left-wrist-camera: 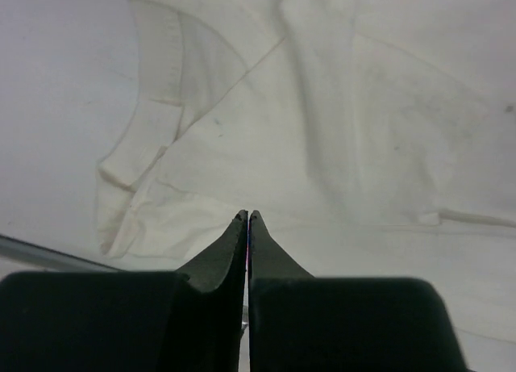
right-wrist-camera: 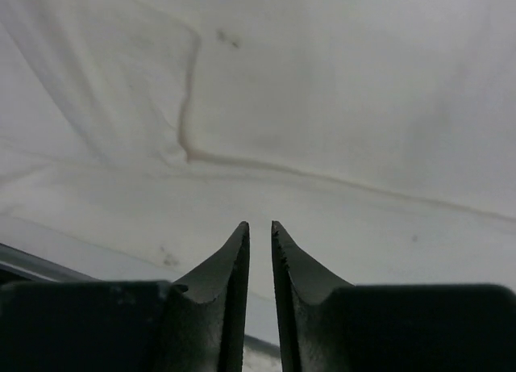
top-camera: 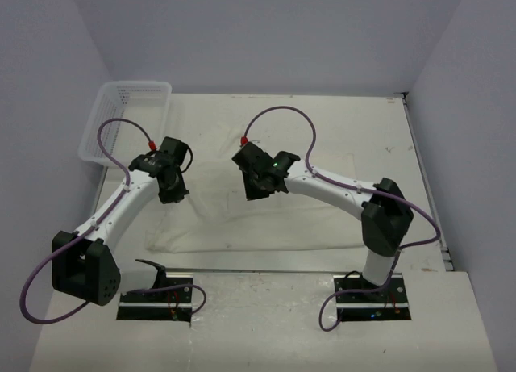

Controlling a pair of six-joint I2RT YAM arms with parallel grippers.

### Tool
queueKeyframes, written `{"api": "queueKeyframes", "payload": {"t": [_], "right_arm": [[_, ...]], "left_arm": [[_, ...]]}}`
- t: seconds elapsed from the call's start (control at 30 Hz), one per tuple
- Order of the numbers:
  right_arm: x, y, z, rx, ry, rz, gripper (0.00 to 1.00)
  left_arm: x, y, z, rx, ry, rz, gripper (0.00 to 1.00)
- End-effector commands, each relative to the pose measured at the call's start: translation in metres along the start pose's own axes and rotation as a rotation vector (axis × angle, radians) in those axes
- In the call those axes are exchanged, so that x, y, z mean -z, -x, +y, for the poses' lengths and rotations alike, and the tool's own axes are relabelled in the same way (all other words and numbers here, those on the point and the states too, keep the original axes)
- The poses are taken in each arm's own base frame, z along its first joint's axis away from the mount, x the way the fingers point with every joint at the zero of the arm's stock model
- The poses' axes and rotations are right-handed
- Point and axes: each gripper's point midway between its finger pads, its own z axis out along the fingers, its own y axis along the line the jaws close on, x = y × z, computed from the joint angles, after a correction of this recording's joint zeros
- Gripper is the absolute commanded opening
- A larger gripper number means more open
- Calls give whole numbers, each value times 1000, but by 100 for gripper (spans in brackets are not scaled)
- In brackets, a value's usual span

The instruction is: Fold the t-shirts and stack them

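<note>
L grip [left-wrist-camera: 247, 216] fingers together, empty | R grip [right-wrist-camera: 260, 225] narrow gap, empty | both hover over white t-shirt [top-camera: 242, 227], lying wrinkled on table [top-camera: 347, 126] betw arms, sleeve [left-wrist-camera: 161, 106] out | progress: early, one fold made, no stack seen | mesh basket [top-camera: 129, 114] far-left | brands/text: none legible

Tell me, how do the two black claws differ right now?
The left gripper has its fingers pressed together; the right gripper leaves a narrow gap. The left gripper hangs nearer the basket, the right gripper farther from it. Both hover empty over the white t-shirt.
</note>
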Motion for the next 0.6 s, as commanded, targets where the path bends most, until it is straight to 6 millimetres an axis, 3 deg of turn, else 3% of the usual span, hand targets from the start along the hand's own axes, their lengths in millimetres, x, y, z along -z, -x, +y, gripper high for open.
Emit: {"api": "queueKeyframes", "payload": {"t": [0.0, 0.1, 0.13, 0.23, 0.33, 0.57], "right_arm": [[-34, 37, 47, 169, 187, 21, 16], [-46, 61, 67, 174, 263, 26, 17], [-55, 62, 80, 179, 314, 57, 19], [-76, 56, 89, 178, 359, 119, 26], [-80, 65, 98, 173, 387, 119, 27], [-96, 55, 102, 172, 412, 181, 27]], "left_arm": [[9, 29, -35, 5, -202, -146, 0], [10, 36, -47, 8, -255, -168, 0], [10, 37, -47, -3, -253, -172, 0], [12, 50, -42, -13, -210, -205, 0], [17, 61, -37, -15, -184, -250, 0], [28, 77, -42, -16, -197, -288, 0]]}}
